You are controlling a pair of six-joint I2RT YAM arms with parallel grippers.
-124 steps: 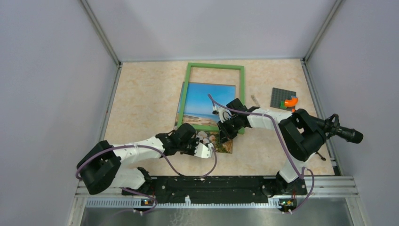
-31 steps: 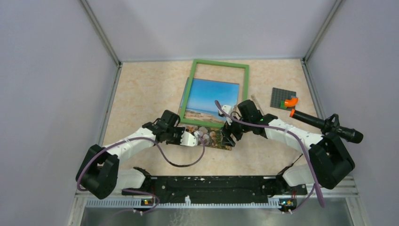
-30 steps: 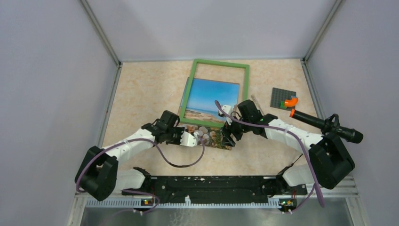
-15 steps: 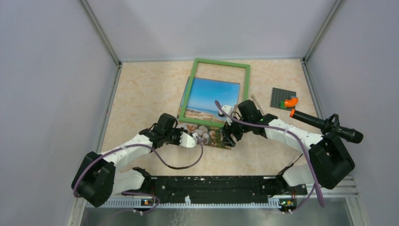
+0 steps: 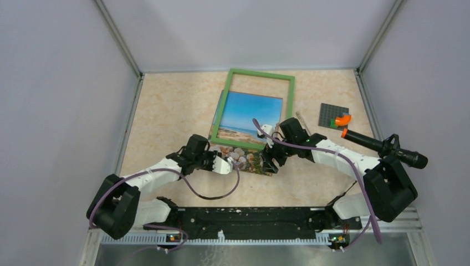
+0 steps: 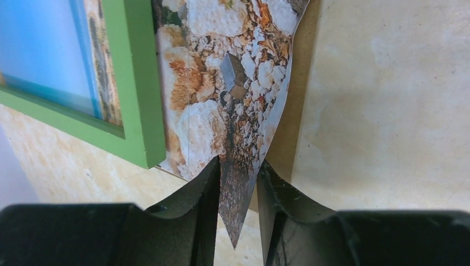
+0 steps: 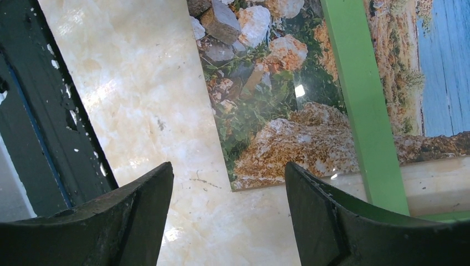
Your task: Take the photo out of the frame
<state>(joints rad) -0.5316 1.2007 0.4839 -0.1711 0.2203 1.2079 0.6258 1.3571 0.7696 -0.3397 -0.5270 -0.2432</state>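
Observation:
The frame (image 5: 260,73), a thin green border, lies flat in the middle of the table. The photo (image 5: 248,113) shows through it, and its rocky near end sticks out past the frame's near side. My left gripper (image 5: 237,162) is at the photo's near-left corner. In the left wrist view that corner of the photo (image 6: 221,100) curls up off the table beside the frame (image 6: 130,83), with the left gripper (image 6: 238,165) slightly open around it. My right gripper (image 7: 228,166) is open, low over the table by the near-right corner of the photo (image 7: 266,111), beside the frame (image 7: 360,111).
A grey baseplate (image 5: 333,115) with an orange piece (image 5: 343,119) lies at the right. A black tool with an orange tip (image 5: 382,145) lies near the right arm. A thin stick (image 5: 301,118) lies right of the frame. Walls close in three sides.
Since four seconds ago the frame has shifted back and right, and the right elbow has moved outward. In the last second only the left forearm shifted slightly.

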